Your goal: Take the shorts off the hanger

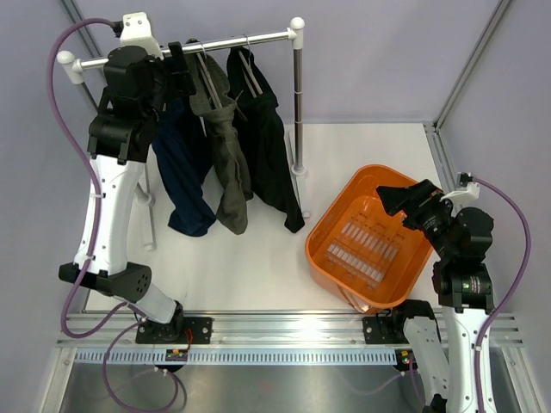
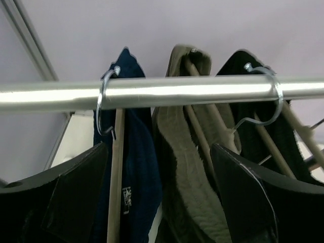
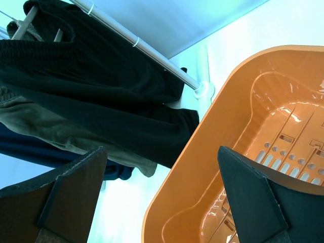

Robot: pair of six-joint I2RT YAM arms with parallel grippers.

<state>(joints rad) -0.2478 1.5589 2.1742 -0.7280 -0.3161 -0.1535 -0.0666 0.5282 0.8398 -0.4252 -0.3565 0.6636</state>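
Three pairs of shorts hang on wooden hangers from a chrome rail (image 1: 185, 47): navy blue shorts (image 1: 185, 172), olive-grey shorts (image 1: 225, 155) and black shorts (image 1: 269, 146). My left gripper (image 1: 182, 69) is raised to the rail, just before the hangers' tops. In the left wrist view it (image 2: 159, 187) is open, with the navy shorts (image 2: 135, 152) and olive-grey shorts (image 2: 190, 167) showing between its fingers (image 2: 76, 192). A wooden hanger arm (image 2: 117, 167) runs down beside the navy pair. My right gripper (image 1: 398, 200) hangs open over the orange basket (image 1: 344, 211) with nothing in it.
The rack's right post (image 1: 298, 103) stands on the white table beside the basket. In the right wrist view the basket's rim (image 3: 212, 131) fills the lower right and the black shorts (image 3: 101, 96) hang at the upper left. Grey walls close in behind and on both sides.
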